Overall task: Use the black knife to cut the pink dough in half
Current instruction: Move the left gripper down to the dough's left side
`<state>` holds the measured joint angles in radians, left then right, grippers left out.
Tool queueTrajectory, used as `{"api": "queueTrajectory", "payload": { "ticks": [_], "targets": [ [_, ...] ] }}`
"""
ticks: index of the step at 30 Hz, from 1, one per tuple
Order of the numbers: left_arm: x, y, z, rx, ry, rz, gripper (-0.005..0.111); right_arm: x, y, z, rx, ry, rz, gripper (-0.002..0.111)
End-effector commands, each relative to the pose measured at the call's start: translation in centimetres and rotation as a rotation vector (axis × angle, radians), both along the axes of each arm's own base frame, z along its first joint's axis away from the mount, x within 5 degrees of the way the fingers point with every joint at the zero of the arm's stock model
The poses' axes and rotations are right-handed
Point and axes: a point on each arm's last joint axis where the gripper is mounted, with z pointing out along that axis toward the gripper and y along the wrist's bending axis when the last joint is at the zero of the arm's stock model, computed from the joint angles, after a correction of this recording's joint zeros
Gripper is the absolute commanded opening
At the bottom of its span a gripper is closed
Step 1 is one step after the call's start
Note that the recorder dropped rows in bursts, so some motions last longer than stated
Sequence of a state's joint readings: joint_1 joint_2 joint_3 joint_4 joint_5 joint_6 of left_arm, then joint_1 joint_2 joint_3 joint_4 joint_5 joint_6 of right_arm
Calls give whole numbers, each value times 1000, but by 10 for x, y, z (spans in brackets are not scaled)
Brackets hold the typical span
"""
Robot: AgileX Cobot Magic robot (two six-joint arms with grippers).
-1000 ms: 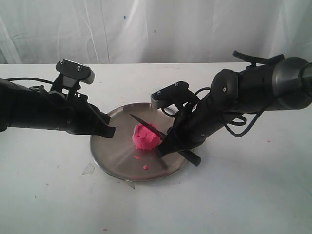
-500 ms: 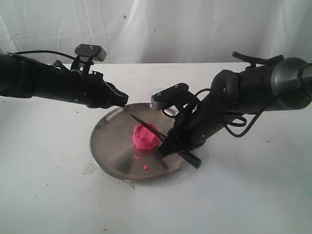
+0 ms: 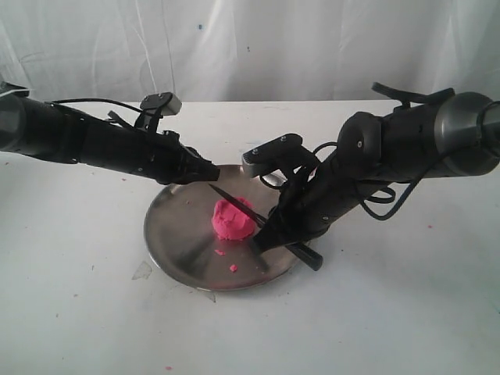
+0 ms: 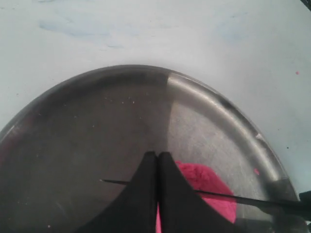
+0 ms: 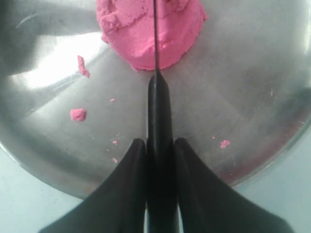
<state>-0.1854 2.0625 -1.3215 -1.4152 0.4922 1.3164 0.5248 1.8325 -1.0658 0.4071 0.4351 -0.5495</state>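
Near edge: bare white table (image 3: 94,328), scuffed.

Steel plate (image 3: 176,242) sits on it, with a few pink crumbs (image 3: 233,268) on its near side.

The pink dough (image 3: 232,219) is one rounded lump, a little right of the plate's centre and not yet parted.

- Handling, my guess: light, soft and matte. It sheds bits, so it is likely crumbly, and the blade should sink in with little force.
- The lump may cling to the blade or skid on the smooth steel.
- Squeezing it would deform it; better to steady it at the flank, if at all.

The black knife (image 3: 230,198) is slim and looks stiff. The thick handle is the place to hold it, and the right end effector (image 3: 266,234) is clamped there, with the blade angled across the lump's top.

Further back, the left end effector (image 3: 211,173) hovers over the plate's far rim near the knife tip. Its fingers are pressed together and hold nothing.

Behind all of it hangs a white curtain (image 3: 250,47).

Views compared:

- The right wrist view shows the blade lined up down the lump's middle, with the fingers either side of the handle. The exterior view cannot confirm that centring.
- The left wrist view shows the closed fingertips and the thin blade passing beyond them.
- Only the exterior view shows both arms and the blade's tilt.
- No view settles whether the edge has entered the dough.
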Motion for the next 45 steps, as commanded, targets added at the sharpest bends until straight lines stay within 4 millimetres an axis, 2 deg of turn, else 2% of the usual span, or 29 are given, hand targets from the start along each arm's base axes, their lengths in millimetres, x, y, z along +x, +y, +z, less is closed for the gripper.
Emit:
{"api": "queueTrajectory", "payload": {
  "ticks": [1,13,18,23,27,37,42,45],
  "targets": [
    [3,1,-11,-15,33,18,0,0,2,2,0,-4,13,0],
    [7,0,-23,-44,38,44,0,0,2,2,-3,-5,19,0],
    [7,2,-5,-14,-16,47,0,0,2,2,-3,-5,19,0],
    [5,6,23,8,-93,73,0,0,2,2,-3,-5,19,0],
    [5,6,27,-4,-97,83,0,0,2,2,-3,-5,19,0],
    [13,-10,8,-10,-69,48,0,0,2,2,-4,-1,21,0],
    [14,-10,4,-9,-62,47,0,0,2,2,-6,-6,27,0],
    [15,-11,-5,-6,-42,45,0,0,2,2,-6,-5,28,0]
  ]
}}
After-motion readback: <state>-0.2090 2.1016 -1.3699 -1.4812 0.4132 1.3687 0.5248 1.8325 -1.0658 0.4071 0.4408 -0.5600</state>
